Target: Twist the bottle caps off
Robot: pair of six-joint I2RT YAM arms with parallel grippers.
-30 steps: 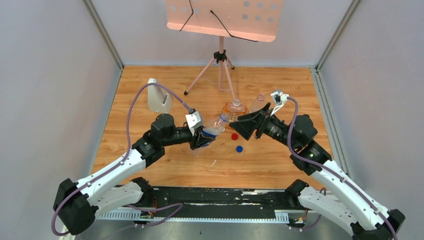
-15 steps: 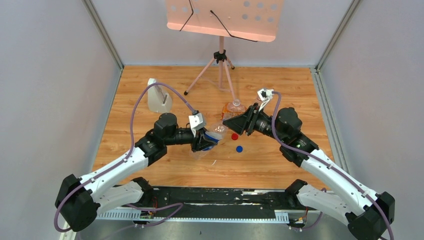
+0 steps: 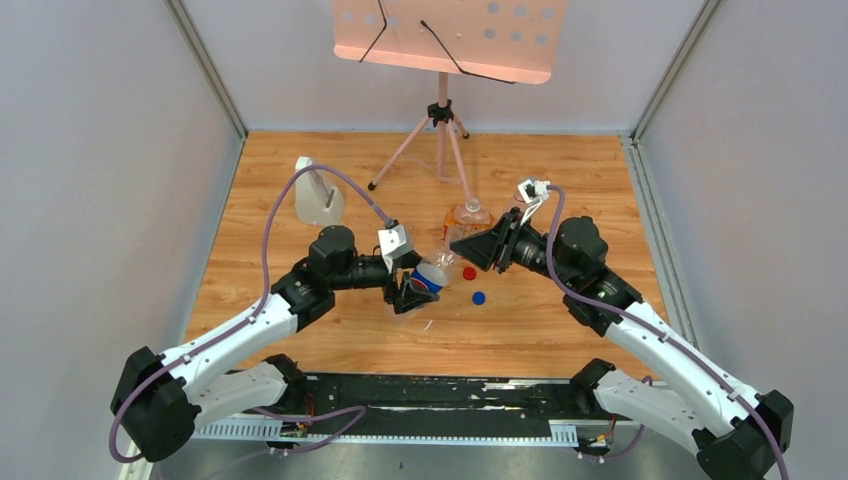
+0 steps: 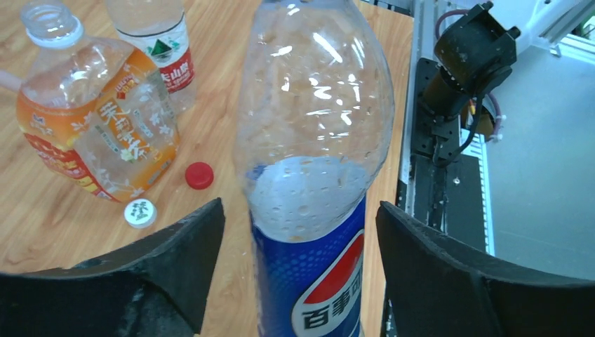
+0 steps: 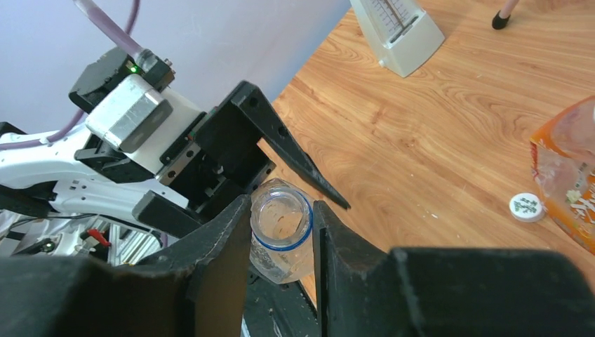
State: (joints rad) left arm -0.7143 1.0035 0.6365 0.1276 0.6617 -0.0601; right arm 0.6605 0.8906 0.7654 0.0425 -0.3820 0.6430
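The Pepsi bottle is clear, glossy plastic, its wall dimpled and catching highlights. Its blue label is shiny film. The orange bottle wears a crinkled, glossy wrap. The red cap is smooth plastic. The left gripper has matt black fingers. The table is smooth wood grain with a slight sheen.

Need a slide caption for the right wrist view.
Right fingers clamp the uncapped neck of the Pepsi bottle; left fingers open behind it, white cap loose on the table.
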